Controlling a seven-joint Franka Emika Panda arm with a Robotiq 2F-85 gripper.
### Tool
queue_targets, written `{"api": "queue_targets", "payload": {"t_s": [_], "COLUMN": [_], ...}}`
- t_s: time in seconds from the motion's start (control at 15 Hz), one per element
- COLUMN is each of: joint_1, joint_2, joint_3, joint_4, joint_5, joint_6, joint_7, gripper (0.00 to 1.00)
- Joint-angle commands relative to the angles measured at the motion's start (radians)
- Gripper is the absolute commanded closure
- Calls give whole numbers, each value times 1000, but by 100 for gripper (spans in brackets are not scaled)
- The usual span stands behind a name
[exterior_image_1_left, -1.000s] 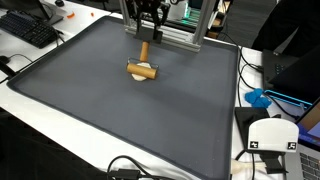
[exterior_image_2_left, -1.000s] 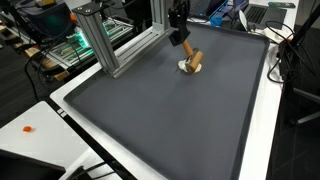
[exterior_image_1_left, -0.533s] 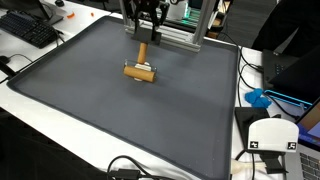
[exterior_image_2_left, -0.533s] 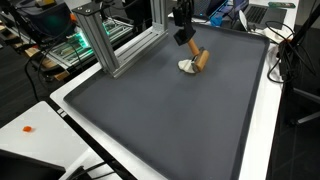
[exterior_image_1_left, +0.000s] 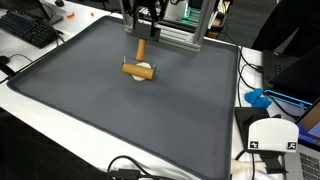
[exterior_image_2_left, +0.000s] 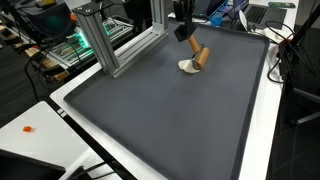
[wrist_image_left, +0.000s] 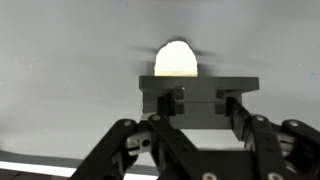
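A wooden T-shaped tool (exterior_image_1_left: 140, 66) (exterior_image_2_left: 198, 56) hangs tilted over the far part of the dark grey mat (exterior_image_1_left: 120, 115) (exterior_image_2_left: 170, 110). Its cross-head is low and its handle points up. My gripper (exterior_image_1_left: 141, 36) (exterior_image_2_left: 182, 31) is shut on the top of the handle. A pale rounded piece (exterior_image_2_left: 187, 66) sits right under the head; I cannot tell whether it is attached. In the wrist view my gripper (wrist_image_left: 197, 100) clamps a dark bar (wrist_image_left: 197, 88), and the pale rounded piece (wrist_image_left: 176, 59) shows just beyond it.
An aluminium frame post (exterior_image_1_left: 192, 30) (exterior_image_2_left: 100, 40) stands at the mat's far edge close to the gripper. A keyboard (exterior_image_1_left: 28, 28), a blue object (exterior_image_1_left: 260, 98) and a white device (exterior_image_1_left: 272, 138) lie off the mat. A small orange bit (exterior_image_2_left: 27, 128) lies on the white table.
The gripper has risen a little with the tool, and the wooden head has swung slightly sideways over the mat. The jaws stayed shut.
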Motion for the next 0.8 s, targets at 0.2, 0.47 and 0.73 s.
{"api": "queue_targets", "payload": {"t_s": [0.2, 0.47, 0.73], "joint_1": [0, 0, 0], "joint_2": [-86, -109, -129], "joint_3": [0, -1, -4], "joint_4": [114, 197, 242], "joint_5": [-4, -3, 17], "joint_6": [-331, -570, -754], "joint_7": [-74, -114, -125], "gripper": [65, 65, 65]}}
